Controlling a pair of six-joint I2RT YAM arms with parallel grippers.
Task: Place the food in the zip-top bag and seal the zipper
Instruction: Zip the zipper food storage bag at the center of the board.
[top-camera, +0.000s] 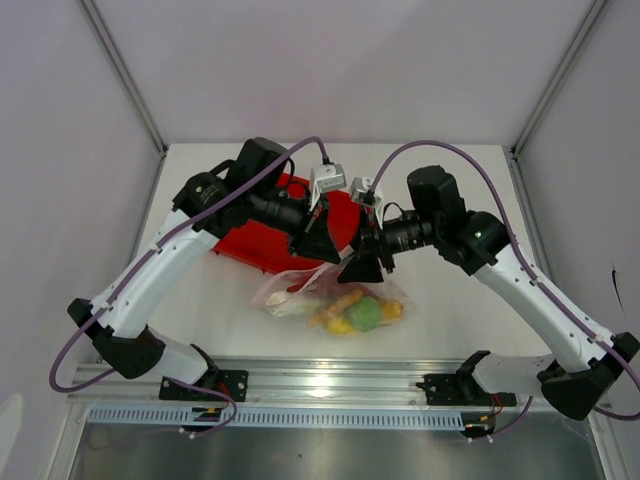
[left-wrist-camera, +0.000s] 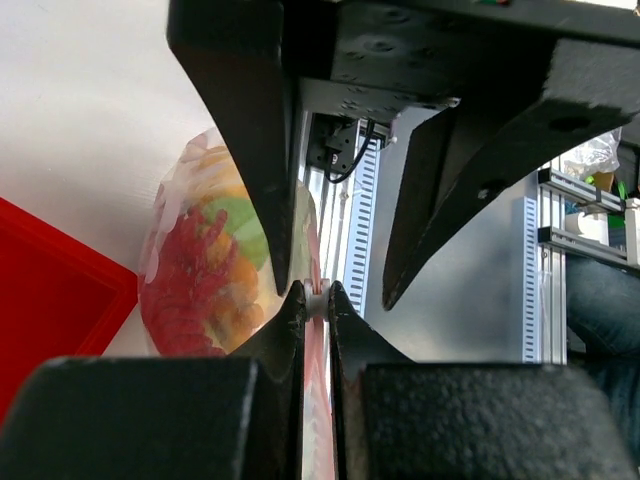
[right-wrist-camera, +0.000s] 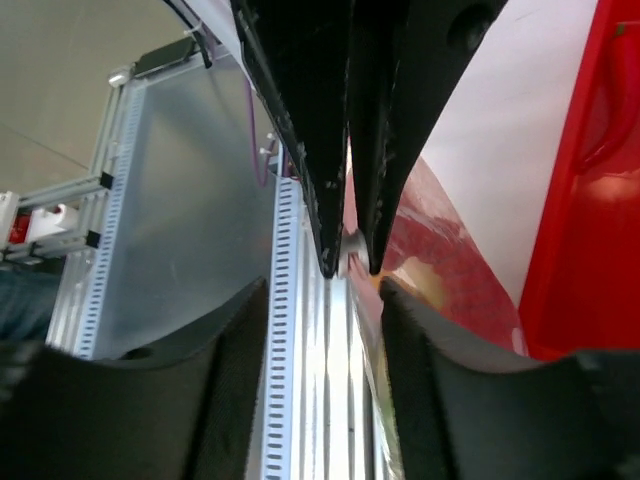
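Observation:
The zip-top bag (top-camera: 335, 298) hangs above the white table in front of the red tray, with the food inside: a green round fruit (top-camera: 366, 312), yellow and orange pieces, and red chillies (left-wrist-camera: 185, 280). My left gripper (top-camera: 325, 252) is shut on the zipper (left-wrist-camera: 316, 380), pinching its pink strip and a small white piece (left-wrist-camera: 318, 300) at the fingertips. My right gripper (top-camera: 365, 265) meets it from the other side. Its jaws stand apart around the same bag edge (right-wrist-camera: 361, 282) in the right wrist view, where the right gripper (right-wrist-camera: 323, 290) straddles the strip without pressing it.
The red tray (top-camera: 258, 245) sits behind the bag, under the left arm. An aluminium rail (top-camera: 320, 380) runs along the near table edge. White walls enclose the back and sides.

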